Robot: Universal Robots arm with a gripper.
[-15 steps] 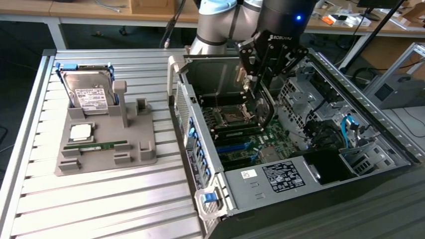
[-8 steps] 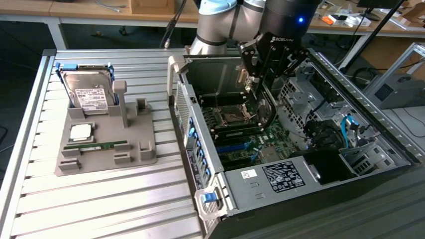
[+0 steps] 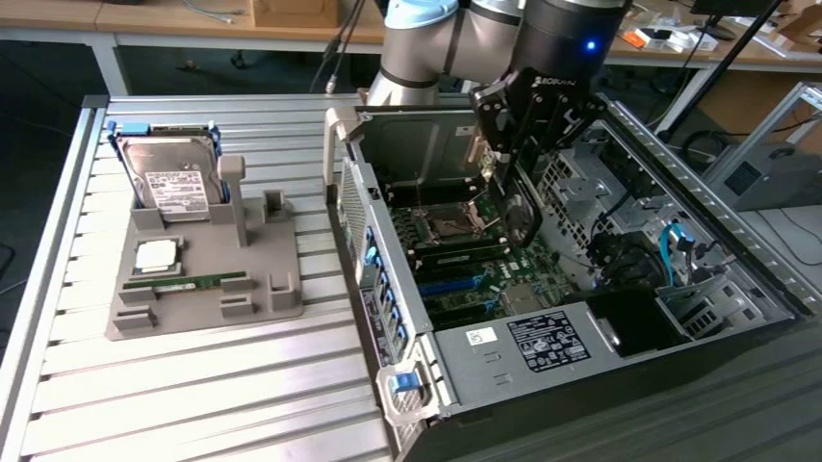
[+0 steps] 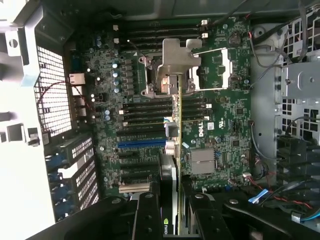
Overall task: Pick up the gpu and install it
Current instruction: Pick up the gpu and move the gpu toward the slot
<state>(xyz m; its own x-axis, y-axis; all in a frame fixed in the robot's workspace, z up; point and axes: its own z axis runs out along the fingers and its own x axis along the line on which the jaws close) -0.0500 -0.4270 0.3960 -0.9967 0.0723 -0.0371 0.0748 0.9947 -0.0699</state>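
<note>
A slatted metal worktop [image 3: 192, 385] spans the exterior view's left, with a grey tray [image 3: 257, 298] at left centre and desks along the top edge. The open case [image 3: 719, 236] lies at centre right. The end effector [image 3: 503, 166] [image 4: 176, 206] hangs between the case walls, grasping the gpu [image 3: 511, 207] [image 4: 179, 130] edge-on above the motherboard [image 4: 235, 125], not yet seated.

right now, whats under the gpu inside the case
The gpu, held edge-on by the gripper, hangs over the motherboard: blue and black expansion slots and the silver cpu socket frame show around it. The strip of board directly below its edge is covered by the card.
</note>
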